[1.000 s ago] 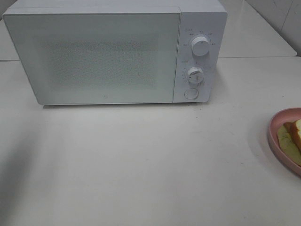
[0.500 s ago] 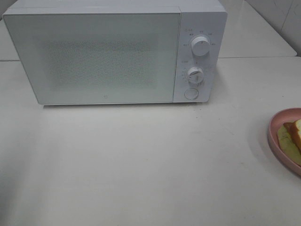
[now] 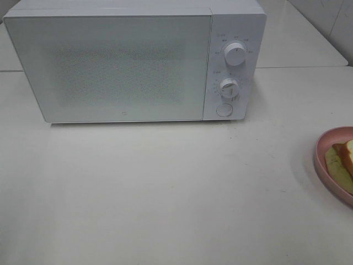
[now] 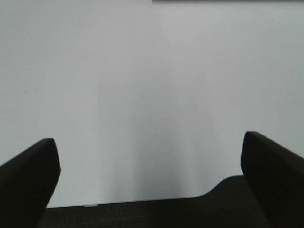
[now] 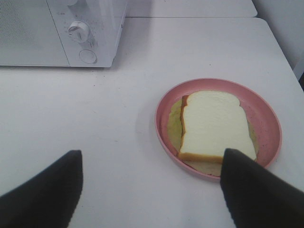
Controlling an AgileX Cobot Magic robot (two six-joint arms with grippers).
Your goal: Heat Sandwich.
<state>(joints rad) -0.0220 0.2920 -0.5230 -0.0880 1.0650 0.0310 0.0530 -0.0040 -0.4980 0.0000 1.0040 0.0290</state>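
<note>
The sandwich (image 5: 213, 126), white bread with a tan crust and pale green lettuce under it, lies on a round pink plate (image 5: 164, 130). In the high view only a sliver of sandwich (image 3: 343, 160) and plate (image 3: 322, 160) shows at the right edge. A white microwave (image 3: 132, 61) with its door shut stands at the back. My right gripper (image 5: 152, 187) hovers open above the table, just short of the plate, one finger overlapping the plate's rim. My left gripper (image 4: 152, 175) is open over bare table. Neither arm appears in the high view.
The microwave has two round knobs (image 3: 235, 54) and a round button (image 3: 224, 109) on its right panel. White table (image 3: 165, 193) stretches in front of it. A table seam runs behind the microwave, and a tiled wall stands at the far right.
A faint shadow at the left edge of the table has faded. Nothing else has moved.
</note>
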